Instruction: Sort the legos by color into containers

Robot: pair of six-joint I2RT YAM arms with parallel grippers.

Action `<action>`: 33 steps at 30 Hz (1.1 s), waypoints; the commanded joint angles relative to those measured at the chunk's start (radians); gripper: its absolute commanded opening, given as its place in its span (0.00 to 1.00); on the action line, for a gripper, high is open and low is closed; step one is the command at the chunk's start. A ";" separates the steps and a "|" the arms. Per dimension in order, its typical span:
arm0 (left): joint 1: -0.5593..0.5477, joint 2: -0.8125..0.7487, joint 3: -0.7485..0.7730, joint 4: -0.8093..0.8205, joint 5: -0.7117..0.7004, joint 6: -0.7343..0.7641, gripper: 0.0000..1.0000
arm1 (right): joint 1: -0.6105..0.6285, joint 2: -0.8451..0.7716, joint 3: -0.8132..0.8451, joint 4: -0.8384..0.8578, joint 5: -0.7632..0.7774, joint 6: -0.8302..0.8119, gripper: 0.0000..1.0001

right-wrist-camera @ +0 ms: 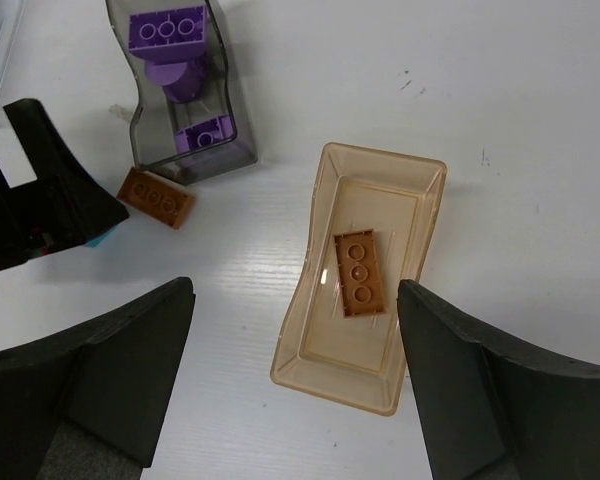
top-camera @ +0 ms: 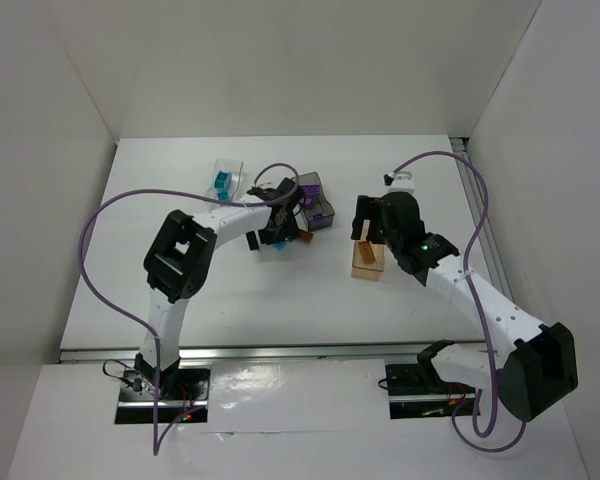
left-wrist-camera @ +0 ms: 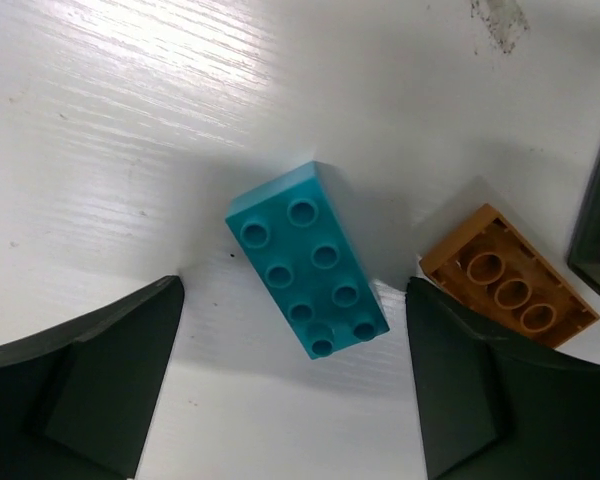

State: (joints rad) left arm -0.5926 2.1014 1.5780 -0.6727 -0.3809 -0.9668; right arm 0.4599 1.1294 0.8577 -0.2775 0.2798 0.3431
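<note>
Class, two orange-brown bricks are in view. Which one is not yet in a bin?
The orange-brown brick lying on the bare table beside the smoky grey bin; the other brick already lies inside the orange-tan bin.

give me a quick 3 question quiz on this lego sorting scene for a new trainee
1. True or false: the orange-tan bin holds exactly one orange brick.
2. What lies on the table between the open fingers of the left gripper? A: a purple brick. B: a teal brick. C: nothing.
3. Fill in: the purple bricks sit in the ___.

Key: 1 true. 2 B. 3 smoky grey bin.
</note>
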 commanded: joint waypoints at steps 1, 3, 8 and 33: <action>-0.003 0.009 0.031 0.008 0.036 0.020 1.00 | -0.007 0.006 -0.005 0.029 -0.011 -0.012 0.89; 0.007 0.009 0.031 0.009 0.051 0.007 1.00 | -0.007 0.015 -0.005 0.029 -0.022 -0.012 0.89; 0.036 0.040 0.072 0.009 0.060 -0.013 0.84 | -0.007 0.033 -0.005 0.029 -0.082 -0.036 0.87; 0.146 -0.173 -0.127 0.009 0.001 0.027 0.17 | 0.194 0.601 0.303 0.149 -0.239 -0.027 0.15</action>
State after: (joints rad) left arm -0.4953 2.0315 1.4887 -0.6521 -0.3412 -0.9630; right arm 0.6426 1.6943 1.0981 -0.1982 0.0147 0.2966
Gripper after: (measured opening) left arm 0.426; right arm 0.160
